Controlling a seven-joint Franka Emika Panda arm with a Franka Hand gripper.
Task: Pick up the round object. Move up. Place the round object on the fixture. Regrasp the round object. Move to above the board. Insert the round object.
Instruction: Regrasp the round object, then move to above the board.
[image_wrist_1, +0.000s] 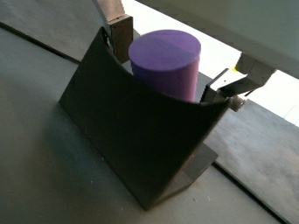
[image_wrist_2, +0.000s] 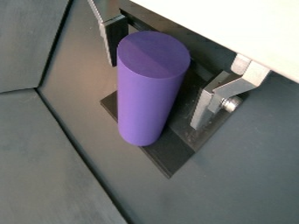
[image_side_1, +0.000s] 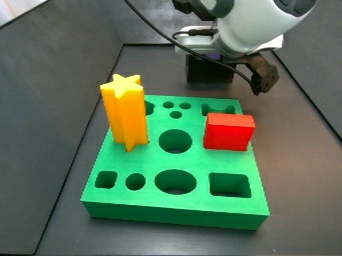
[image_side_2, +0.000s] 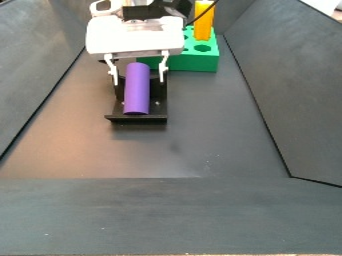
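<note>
Two pincer (image_wrist_2: 163, 74) fingers spread beside purple round object (image_wrist_2: 149, 87) on fixture (image_side_2: 138, 113)

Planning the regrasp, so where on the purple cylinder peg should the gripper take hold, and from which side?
Probably the curved side wall near the upper end of the purple cylinder peg, which leans in the fixture notch. That end sticks out clear, and the gripper fingers already straddle it from above, seemingly open.
</note>
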